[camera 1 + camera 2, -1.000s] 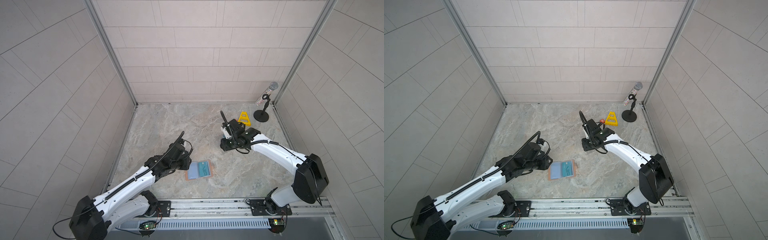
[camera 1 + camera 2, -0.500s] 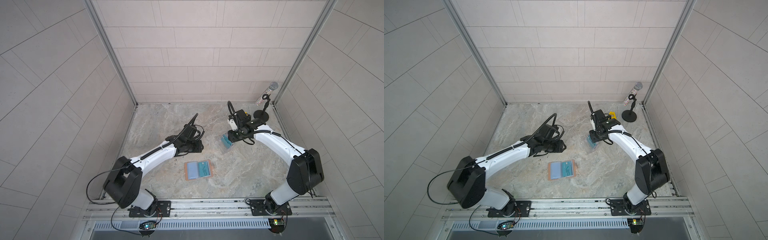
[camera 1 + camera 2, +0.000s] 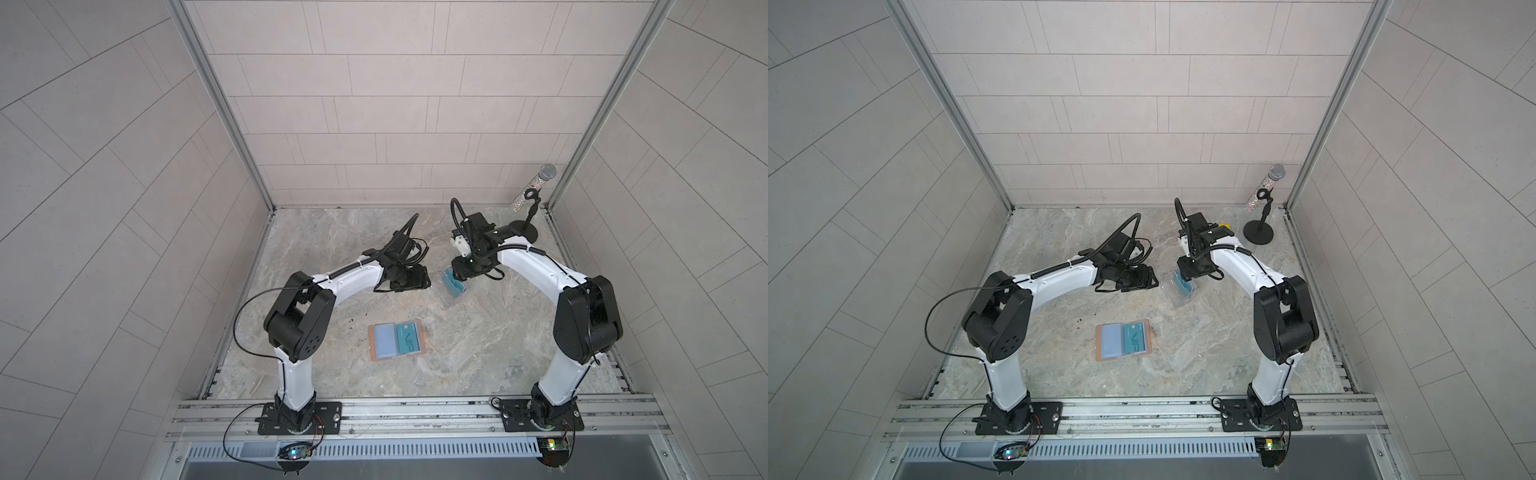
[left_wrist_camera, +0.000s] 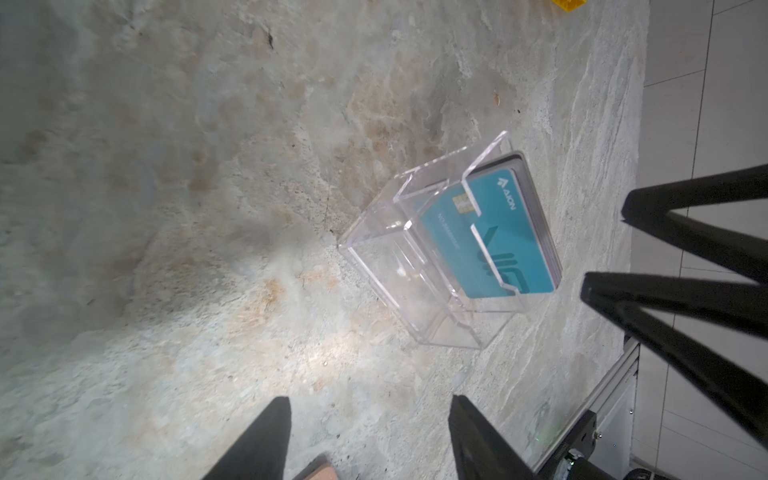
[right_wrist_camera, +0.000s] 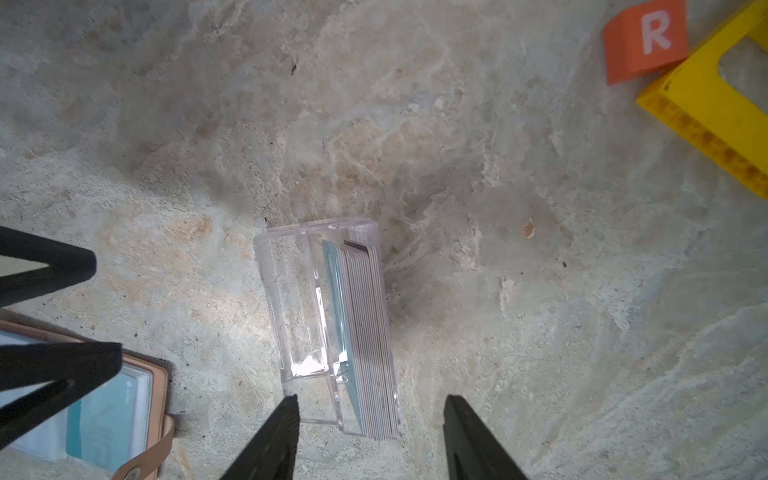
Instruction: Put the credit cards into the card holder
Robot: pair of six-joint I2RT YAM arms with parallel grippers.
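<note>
Right wrist view shows the credit cards (image 5: 370,332) best: a tight stack standing on edge in the back slot of a clear acrylic stand (image 5: 286,299), with a teal card at the front and pale ones behind it. The stand's front slot holds nothing. From the left wrist view the teal face (image 4: 498,237) reads plainly through the clear wall.

The card holder (image 3: 371,349) lies open and flat on the marble table (image 3: 498,353), nearer the front rail and well apart from the stand. One teal VIP card (image 3: 409,338) sits in its right-hand sleeve, and its tan snap tab (image 5: 145,457) shows in the right wrist view.

The right gripper (image 5: 372,397) hangs over the stand with its claw spread wide, gripping nothing. The near end of the stack falls between the two fingers in that view. The left gripper (image 4: 370,399) faces the stand from the other side, close to it, with its claw also wide apart and empty.

Further back an orange block (image 5: 644,41) marked R touches a yellow piece (image 5: 706,108). A glittery microphone (image 3: 536,187) stands on its stand in the far right corner.
</note>
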